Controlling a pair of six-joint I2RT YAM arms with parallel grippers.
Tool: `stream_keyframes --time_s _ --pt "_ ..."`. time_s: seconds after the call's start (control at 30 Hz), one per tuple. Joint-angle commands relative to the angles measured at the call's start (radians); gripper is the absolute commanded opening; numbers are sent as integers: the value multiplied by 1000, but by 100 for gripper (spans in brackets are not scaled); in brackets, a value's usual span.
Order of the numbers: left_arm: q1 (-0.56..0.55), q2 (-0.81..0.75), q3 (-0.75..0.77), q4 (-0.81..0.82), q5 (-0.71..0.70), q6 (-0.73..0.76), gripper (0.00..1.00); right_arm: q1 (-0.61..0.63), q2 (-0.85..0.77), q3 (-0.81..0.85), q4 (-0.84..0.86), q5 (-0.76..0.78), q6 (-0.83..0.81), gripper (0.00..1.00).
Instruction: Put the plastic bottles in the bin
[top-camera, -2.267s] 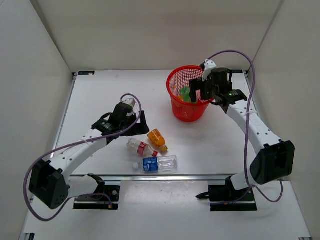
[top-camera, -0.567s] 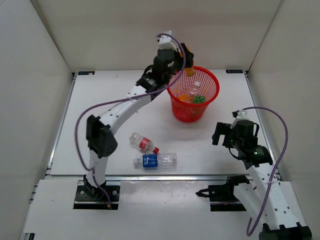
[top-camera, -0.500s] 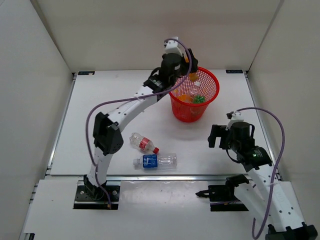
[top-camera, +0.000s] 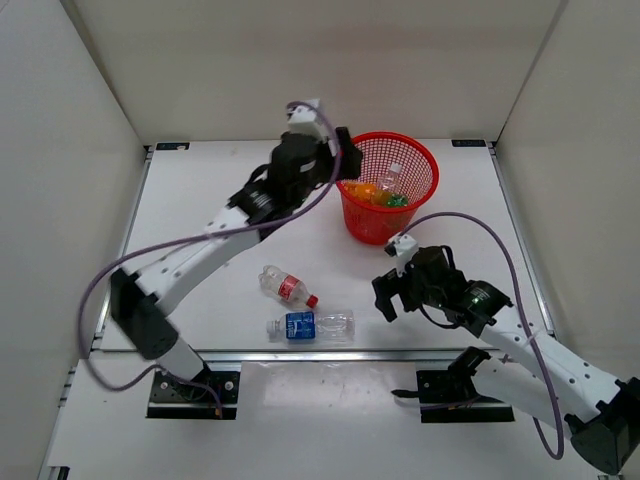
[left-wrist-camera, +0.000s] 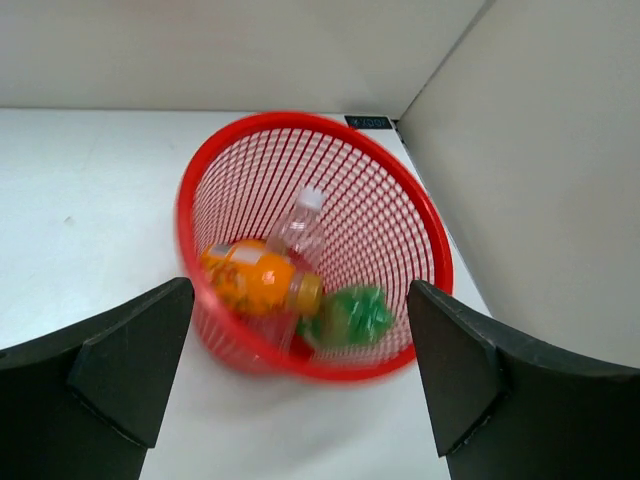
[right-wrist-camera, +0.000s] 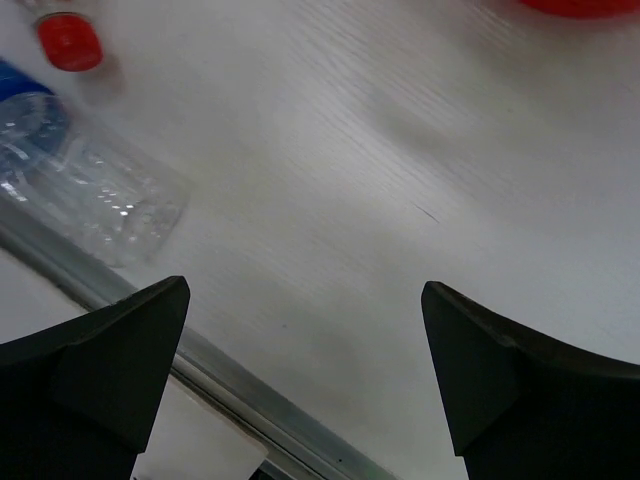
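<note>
Two bottles lie on the table (top-camera: 180, 180), well apart from the bin (top-camera: 378, 225): the red-label bottle (top-camera: 285, 287) and, just nearer the arm bases, the blue-label bottle (top-camera: 312, 324). Inside the bin lie an orange bottle (left-wrist-camera: 255, 282), a clear bottle (left-wrist-camera: 300, 222) and a green bottle (left-wrist-camera: 355, 314). The left gripper (top-camera: 344, 158) hangs by the bin's left rim, its fingers (left-wrist-camera: 130, 360) spread wide with nothing between them. The right gripper (top-camera: 386, 298) hovers low over the table just right of the blue-label bottle, fingers (right-wrist-camera: 110, 350) likewise wide apart and empty.
</note>
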Motion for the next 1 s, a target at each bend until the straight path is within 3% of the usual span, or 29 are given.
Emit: stream_keyframes --time_s 0.0,0.1,0.3,0.37,0.5,0.83,0.93,0.97 --pt "25 -281 -215 -31 38 -28 99 53 35 66 126 -157 -64 99" --pt "119 -503 -514 -129 78 -75 99 168 121 83 166 -214 -148 99" --pt "248 -921 -898 -469 84 -223 99 333 388 199 221 -295 -300 99" --pt "291 -1117 -997 -527 103 -326 99 383 468 239 223 -273 -339 99" --pt "338 -1317 -1108 -638 169 -410 98 428 615 267 224 -219 -444 99" --pt "277 -1317 -1090 -684 114 -438 98 483 804 239 339 -26 -446 95" --pt "303 -1283 -1064 -669 112 -406 99 506 793 230 336 -6 -432 82" --pt "315 -1274 -1056 -663 117 -395 98 521 781 230 318 25 -440 70"
